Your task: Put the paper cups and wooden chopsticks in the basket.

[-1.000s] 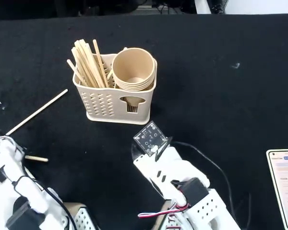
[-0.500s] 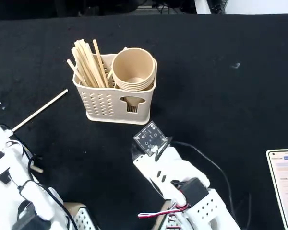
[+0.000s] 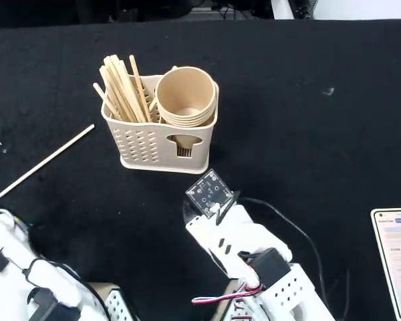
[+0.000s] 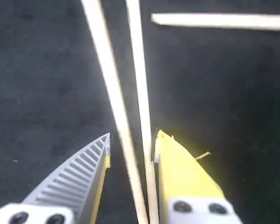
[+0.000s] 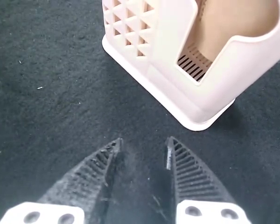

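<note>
Since a second ago the left arm (image 3: pixel 13 274) has drawn back toward the near left corner, and the short stick end beside it has gone from sight. Its left tool (image 4: pixel 130 137) stands open astride two chopsticks (image 4: pixel 113 88) on the surface (image 4: pixel 46 70). A third chopstick (image 4: pixel 219 20) lies crosswise beyond, cut off at the edge. The right tool (image 5: pixel 142 144), jaws slightly apart and empty, sits near the basket (image 3: pixel 162 144), which holds stacked paper cups (image 3: pixel 186 93) and a bundle (image 3: pixel 120 83) of sticks.
</note>
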Robot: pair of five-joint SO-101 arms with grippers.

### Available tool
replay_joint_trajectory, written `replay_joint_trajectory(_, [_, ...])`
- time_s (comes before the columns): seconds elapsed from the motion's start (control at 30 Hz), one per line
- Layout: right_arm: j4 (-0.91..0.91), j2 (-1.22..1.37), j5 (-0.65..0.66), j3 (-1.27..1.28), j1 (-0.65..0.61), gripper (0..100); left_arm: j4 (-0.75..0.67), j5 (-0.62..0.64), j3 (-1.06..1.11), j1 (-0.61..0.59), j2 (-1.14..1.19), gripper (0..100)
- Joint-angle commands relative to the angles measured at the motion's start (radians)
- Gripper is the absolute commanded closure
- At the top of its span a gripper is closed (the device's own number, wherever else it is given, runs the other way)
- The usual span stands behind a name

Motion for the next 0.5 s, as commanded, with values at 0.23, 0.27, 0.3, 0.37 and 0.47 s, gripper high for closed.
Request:
replay_joint_trajectory(0.23, [-0.020,-0.016,0.008,-0.002,-0.014,85.0,-0.025,0.087,0.042,-0.018,-0.015,84])
replay_joint_trajectory(0.27, [-0.020,-0.016,0.008,-0.002,-0.014,85.0,-0.025,0.097,0.047,-0.018,-0.015,84])
replay_joint_trajectory(0.3, [-0.020,-0.016,0.008,-0.002,-0.014,85.0,-0.025,0.104,0.053,-0.018,-0.014,84])
replay_joint_trajectory(0.37, [-0.020,-0.016,0.008,0.002,-0.014,85.0,-0.035,0.124,0.061,-0.018,-0.012,84])
replay_joint_trajectory(0.47, [-0.020,-0.016,0.008,0.005,-0.014,85.0,-0.092,0.143,0.079,-0.019,-0.012,84])
